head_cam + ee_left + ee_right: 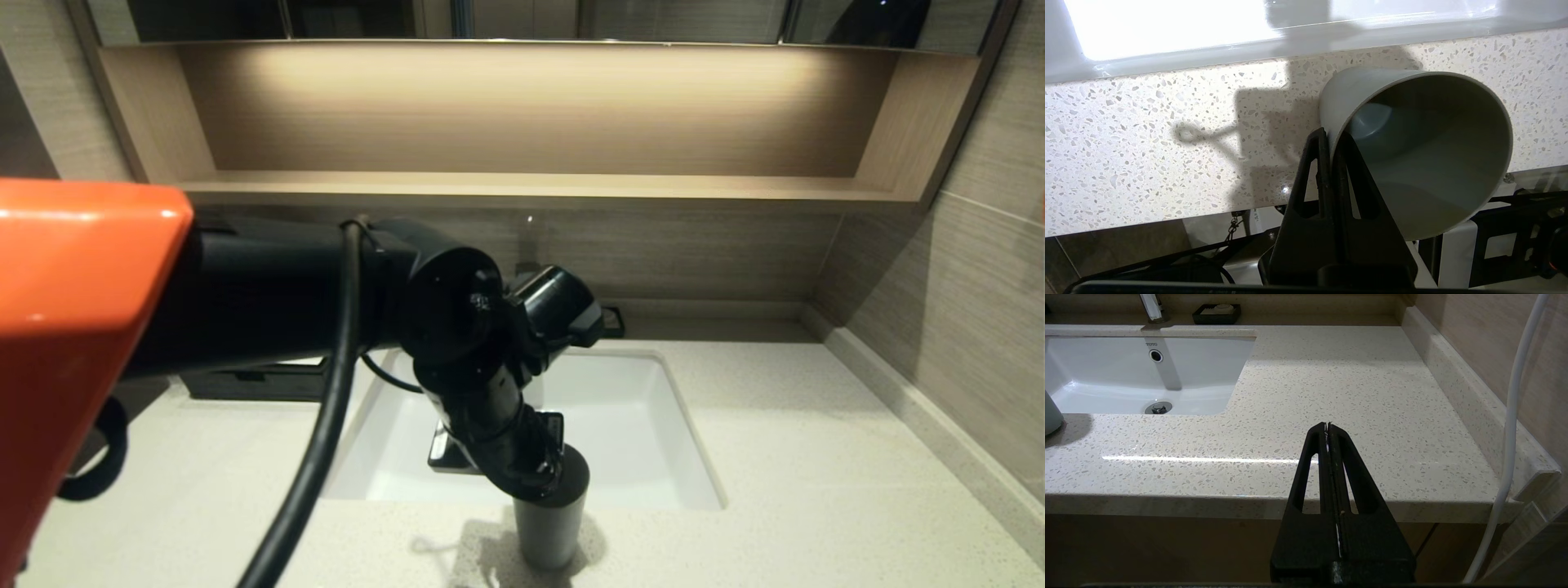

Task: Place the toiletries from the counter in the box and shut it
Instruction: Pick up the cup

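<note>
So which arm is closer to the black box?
Probably left. The box sits on the robot's left, behind that arm, though the left pincer is shut on the rim of the grey cup. The right pincer, shut, is far right, off the counter's front edge.

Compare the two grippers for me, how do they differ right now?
The left gripper is shut on the grey cup's rim, one finger inside and one outside; the right gripper is shut on nothing. The left gripper is beside the basin, at the counter's front edge; the right gripper hangs off the counter's front edge, right of the basin. Both have black tapered fingers pressed together.
</note>
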You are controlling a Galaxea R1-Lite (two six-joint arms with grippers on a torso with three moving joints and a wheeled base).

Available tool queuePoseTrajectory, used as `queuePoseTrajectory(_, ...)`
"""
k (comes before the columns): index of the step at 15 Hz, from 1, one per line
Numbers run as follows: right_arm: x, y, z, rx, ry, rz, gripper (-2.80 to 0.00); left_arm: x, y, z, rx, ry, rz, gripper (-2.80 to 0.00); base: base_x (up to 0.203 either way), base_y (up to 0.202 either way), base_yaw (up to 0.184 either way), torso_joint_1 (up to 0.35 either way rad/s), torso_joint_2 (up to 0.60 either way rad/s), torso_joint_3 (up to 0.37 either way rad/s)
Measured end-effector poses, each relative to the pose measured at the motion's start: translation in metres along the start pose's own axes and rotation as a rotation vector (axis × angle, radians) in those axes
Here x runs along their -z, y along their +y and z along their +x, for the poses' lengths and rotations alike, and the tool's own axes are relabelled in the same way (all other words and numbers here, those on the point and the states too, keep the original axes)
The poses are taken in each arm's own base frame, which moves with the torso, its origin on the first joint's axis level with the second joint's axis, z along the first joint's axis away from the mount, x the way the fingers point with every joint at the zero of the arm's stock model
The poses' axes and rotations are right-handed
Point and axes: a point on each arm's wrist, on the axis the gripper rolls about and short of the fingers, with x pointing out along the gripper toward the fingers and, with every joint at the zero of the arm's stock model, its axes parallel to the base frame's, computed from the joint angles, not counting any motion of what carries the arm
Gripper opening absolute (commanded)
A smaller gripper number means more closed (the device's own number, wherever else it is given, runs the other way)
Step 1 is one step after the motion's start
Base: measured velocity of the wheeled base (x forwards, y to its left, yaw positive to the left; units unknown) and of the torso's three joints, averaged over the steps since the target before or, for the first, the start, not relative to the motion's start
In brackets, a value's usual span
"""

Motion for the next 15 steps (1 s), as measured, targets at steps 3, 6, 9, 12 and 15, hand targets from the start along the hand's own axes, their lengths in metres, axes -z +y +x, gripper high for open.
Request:
queuePoseTrajectory(3, 0.000, 0.000, 0.000, 0.000, 0.000, 0.000, -2.80, -0.001, 0.000, -0.005, 0.021, -0.024, -0.011, -2.80, 0.000, 0.000, 0.000, 0.000, 0.00, 0.000)
queuePoseTrajectory(6, 0.000, 0.000, 0.000, 0.000, 0.000, 0.000, -2.80, -0.003, 0.000, -0.009, 0.039, -0.048, -0.046, -2.80, 0.000, 0.000, 0.000, 0.000, 0.00, 0.000)
queuePoseTrajectory(9, 0.000, 0.000, 0.000, 0.000, 0.000, 0.000, -2.80, -0.003, 0.000, -0.011, 0.042, -0.053, -0.051, -2.80, 0.000, 0.000, 0.000, 0.000, 0.00, 0.000)
queuePoseTrajectory(12, 0.000, 0.000, 0.000, 0.000, 0.000, 0.000, -2.80, -0.003, 0.000, -0.011, 0.044, -0.055, -0.051, -2.80, 0.000, 0.000, 0.000, 0.000, 0.00, 0.000)
queuePoseTrajectory(15, 0.000, 0.000, 0.000, 0.000, 0.000, 0.000, -2.80, -0.003, 0.000, -0.012, 0.046, -0.059, -0.054, -2.80, 0.000, 0.000, 0.000, 0.000, 0.00, 0.000)
